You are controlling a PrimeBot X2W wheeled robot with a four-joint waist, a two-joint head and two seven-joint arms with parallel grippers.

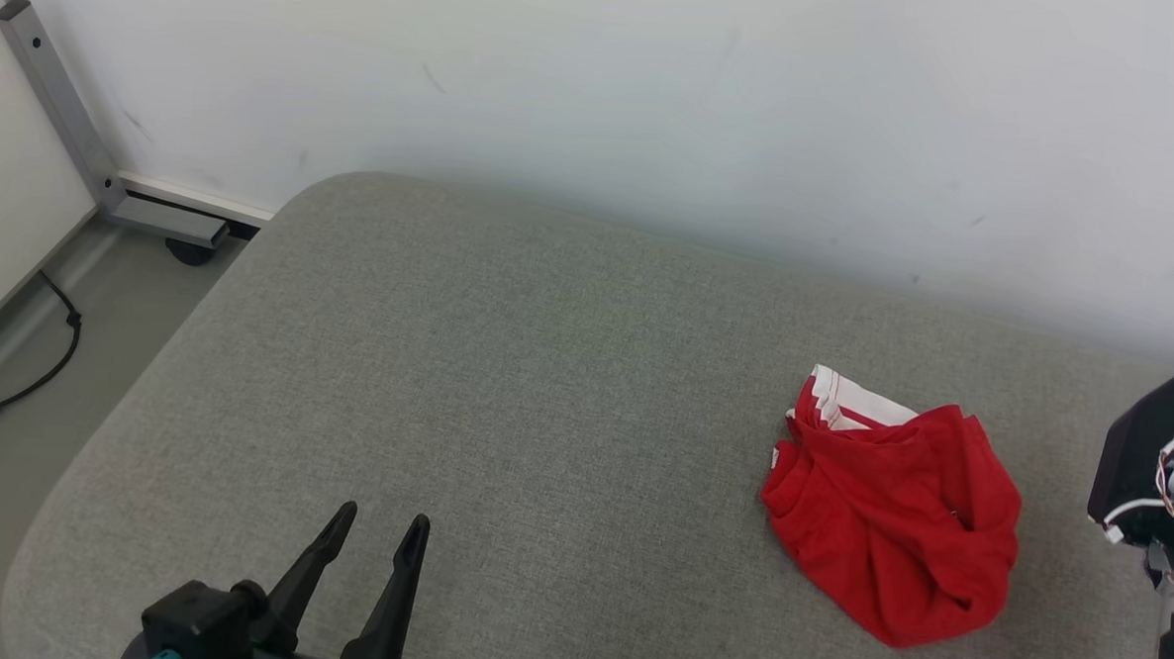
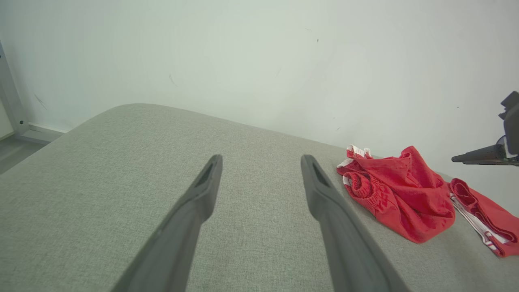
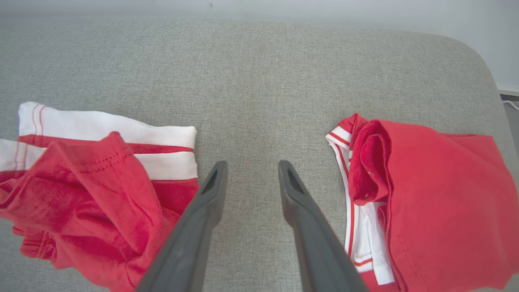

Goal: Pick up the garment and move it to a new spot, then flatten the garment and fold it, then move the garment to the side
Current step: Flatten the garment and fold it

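Toward the right of the grey fabric-covered counter (image 1: 506, 366), a crumpled red garment (image 1: 896, 521) with a white striped band poking out at its far left edge. Held by neither hand, simply lying in a loose heap on the cover. Seen from the left wrist, a second red garment (image 2: 482, 215) further right, also with white striping, set apart from the first by a narrow strip of bare grey fabric.

Low at the near left of the counter, the left hand (image 1: 384, 517), spread wide with nothing between its fingers, well apart from both garments. Over the right end, the right hand (image 3: 251, 170), parted less widely and gripping nothing, aimed at the bare fabric between the two heaps, with red and white cloth to each side in its own wrist view. From the left wrist view, raised above the second red garment rather than resting on it.

Behind the counter, a pale wall (image 1: 657, 95). At the far left, a grey metal frame leg (image 1: 62, 108) and a black cable (image 1: 40, 365) on the floor.
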